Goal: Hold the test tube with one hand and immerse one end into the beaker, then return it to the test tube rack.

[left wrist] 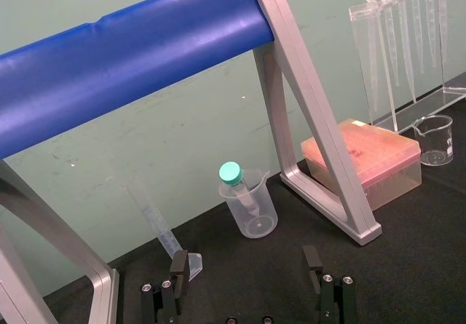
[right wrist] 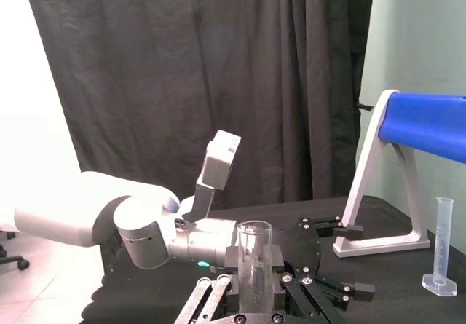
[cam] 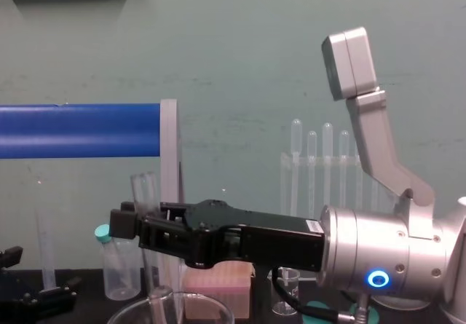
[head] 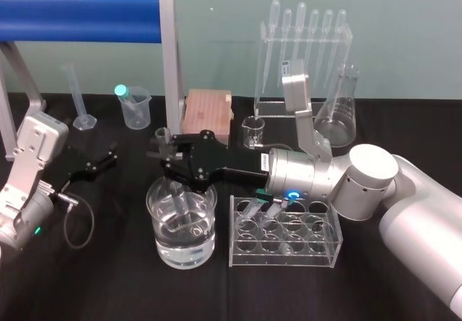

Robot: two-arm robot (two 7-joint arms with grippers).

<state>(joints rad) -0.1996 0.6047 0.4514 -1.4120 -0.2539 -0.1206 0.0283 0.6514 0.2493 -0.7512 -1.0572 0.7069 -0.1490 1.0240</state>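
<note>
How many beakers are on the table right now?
3: the large beaker under the right gripper holding the test tube, a plastic beaker at back left, a small glass beaker beside the pink box. Others may be hidden.

You can read no text here. The white label (head: pixel 265 162) on the right arm (head: pixel 317 180), at two o'clock from the beaker (head: pixel 167 252), is too small.

Black table (head: pixel 108 285), lg beaker (head: pixel 184 252) front-centre, tube rack (head: pixel 285 242) beside it, flask (head: pixel 336 122), pink box (head: pixel 209 112) at back
</note>
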